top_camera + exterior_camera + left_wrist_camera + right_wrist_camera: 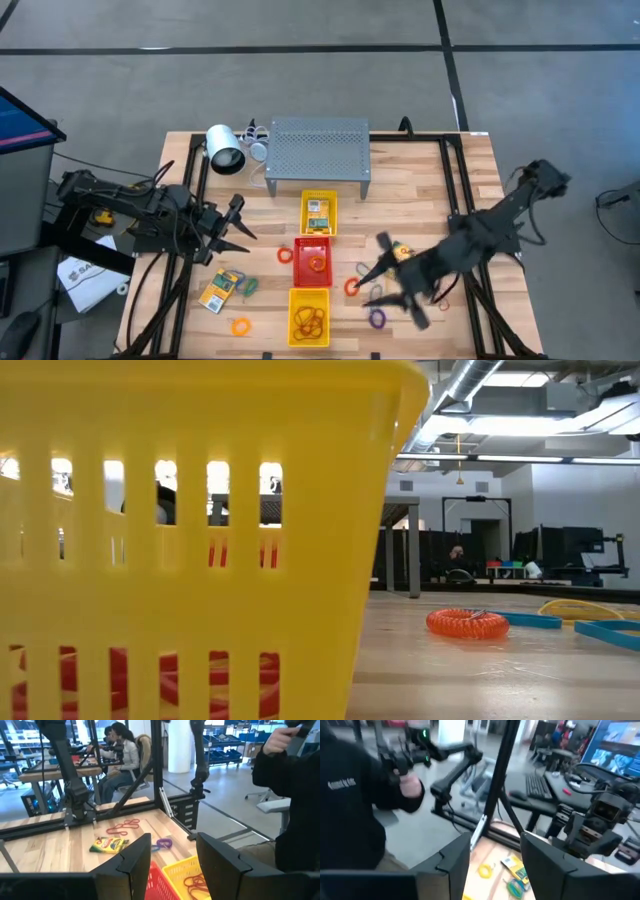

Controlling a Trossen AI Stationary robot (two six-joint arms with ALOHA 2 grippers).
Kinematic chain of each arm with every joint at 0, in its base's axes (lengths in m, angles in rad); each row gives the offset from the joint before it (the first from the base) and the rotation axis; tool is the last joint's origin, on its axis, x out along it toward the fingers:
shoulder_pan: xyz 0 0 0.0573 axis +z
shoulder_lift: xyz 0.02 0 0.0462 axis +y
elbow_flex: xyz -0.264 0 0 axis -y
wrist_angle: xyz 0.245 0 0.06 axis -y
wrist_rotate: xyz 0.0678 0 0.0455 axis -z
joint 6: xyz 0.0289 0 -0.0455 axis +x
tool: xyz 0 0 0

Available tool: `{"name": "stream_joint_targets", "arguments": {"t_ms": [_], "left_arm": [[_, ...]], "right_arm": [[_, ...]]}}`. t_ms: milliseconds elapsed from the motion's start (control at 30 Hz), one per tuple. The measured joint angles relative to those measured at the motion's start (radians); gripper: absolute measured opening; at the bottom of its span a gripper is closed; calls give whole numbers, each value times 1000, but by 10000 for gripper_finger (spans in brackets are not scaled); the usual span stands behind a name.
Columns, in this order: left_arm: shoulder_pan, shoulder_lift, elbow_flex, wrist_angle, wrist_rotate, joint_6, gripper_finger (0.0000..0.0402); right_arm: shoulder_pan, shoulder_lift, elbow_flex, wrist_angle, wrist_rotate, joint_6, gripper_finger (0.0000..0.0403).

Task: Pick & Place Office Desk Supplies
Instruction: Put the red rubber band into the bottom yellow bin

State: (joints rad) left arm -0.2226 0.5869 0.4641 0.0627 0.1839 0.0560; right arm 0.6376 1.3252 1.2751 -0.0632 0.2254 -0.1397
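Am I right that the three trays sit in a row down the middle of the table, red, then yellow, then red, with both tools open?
Not quite. The high view shows the order as yellow tray, red tray, yellow tray, so red is in the middle. The rest holds: they line up down the table's middle, and the left tool and right tool both stand open.

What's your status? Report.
Left end effector open, empty, left of trays. Right end effector open, empty, above loops. Card packet on table. Nothing blocking.

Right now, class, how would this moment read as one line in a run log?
left gripper: open, empty, left of trays | right gripper: open, empty, above loose bands | red tray: orange band inside | card packet: on table
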Motion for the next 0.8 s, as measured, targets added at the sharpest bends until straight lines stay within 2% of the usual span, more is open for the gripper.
{"name": "stream_joint_targets", "arguments": {"t_ms": [167, 400, 600, 800], "left_arm": [[0, 0, 0, 16, 0, -1, 153], [0, 12, 0, 48, -1, -9, 153], [0, 40, 0, 129, -2, -30, 153], [0, 91, 0, 243, -3, -88, 153]], "right_arm": [[-19, -225, -320, 208, -90, 97, 158], [-14, -507, -649, 262, -95, 381, 148], [7, -663, -745, 45, -85, 591, 142], [48, -686, -745, -100, -64, 641, 141]]}}
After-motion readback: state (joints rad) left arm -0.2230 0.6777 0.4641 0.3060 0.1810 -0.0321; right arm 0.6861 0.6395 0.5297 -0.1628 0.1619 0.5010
